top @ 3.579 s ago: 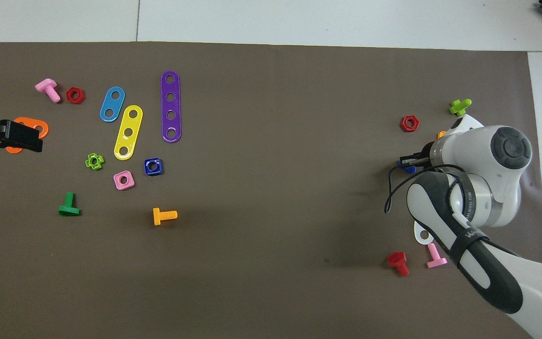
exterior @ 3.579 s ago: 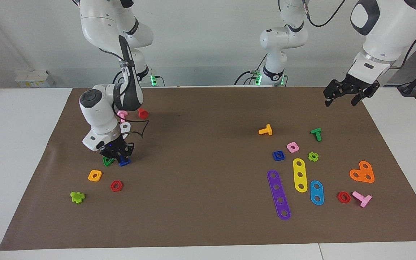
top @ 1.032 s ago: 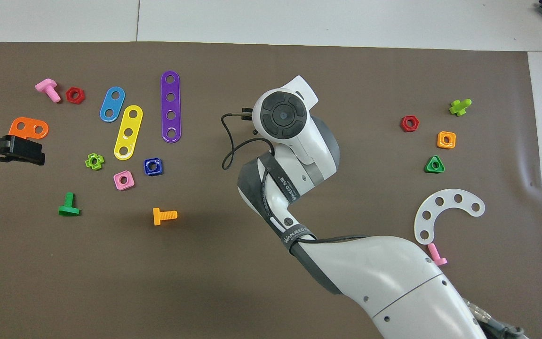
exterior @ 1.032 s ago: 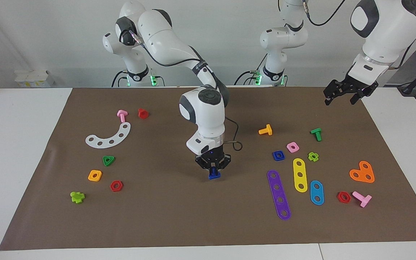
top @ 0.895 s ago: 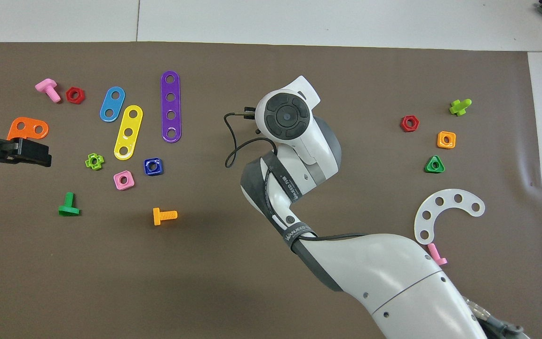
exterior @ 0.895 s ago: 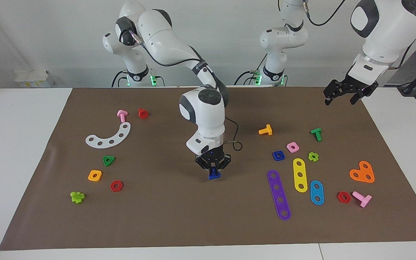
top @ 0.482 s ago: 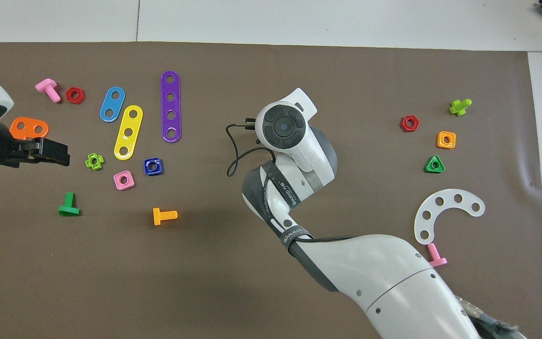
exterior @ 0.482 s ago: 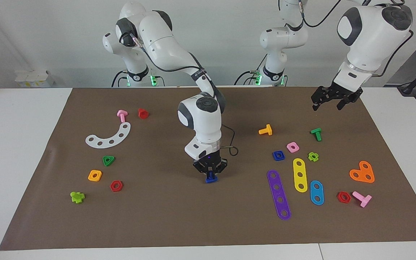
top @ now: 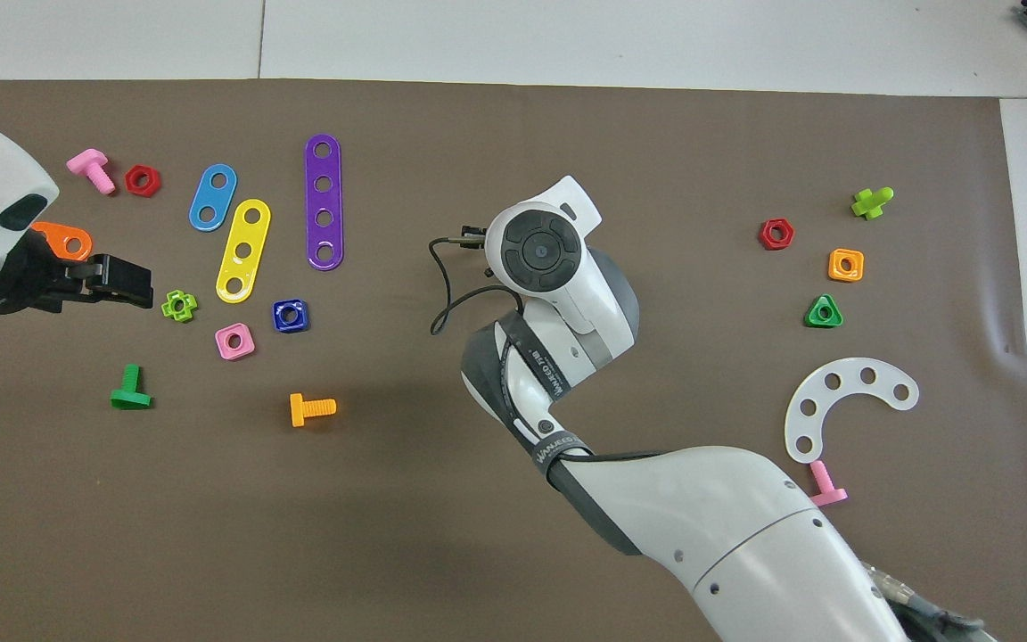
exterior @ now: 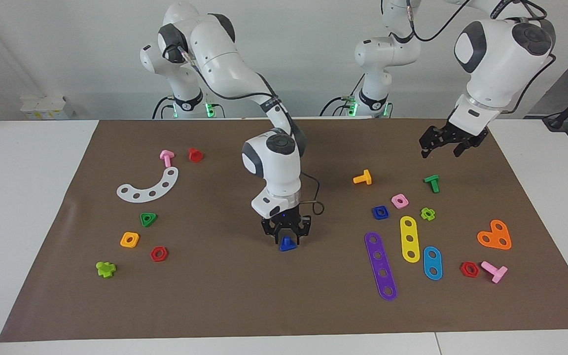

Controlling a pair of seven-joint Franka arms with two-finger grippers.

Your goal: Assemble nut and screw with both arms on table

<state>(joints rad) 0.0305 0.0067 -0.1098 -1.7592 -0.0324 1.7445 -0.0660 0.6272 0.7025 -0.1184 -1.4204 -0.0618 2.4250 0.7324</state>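
Note:
The blue screw (exterior: 287, 245) rests on the brown mat of the table (exterior: 244, 305) near its middle, triangular head showing. My right gripper (exterior: 287, 235) stands just above it, open, one finger on each side and apart from it. In the overhead view the right arm's wrist (top: 538, 250) hides the screw. The blue square nut (exterior: 380, 212) (top: 290, 315) lies flat toward the left arm's end, beside a pink square nut (exterior: 400, 200). My left gripper (exterior: 441, 150) (top: 135, 283) hangs open and holds nothing, over the mat near a green bolt (exterior: 432, 183).
Around the blue nut lie an orange bolt (exterior: 363, 178), a lime nut (exterior: 428, 213), purple (exterior: 380, 266), yellow (exterior: 409, 238) and blue strips (exterior: 432, 263) and an orange plate (exterior: 495, 235). A white arc (exterior: 148, 186), green (exterior: 148, 219), orange (exterior: 129, 239) and red nuts (exterior: 159, 254) lie toward the right arm's end.
My right gripper has lowered the blue screw onto the mat and opened off it. The left arm has come down a little at the table's end, near the cluster around the nut.

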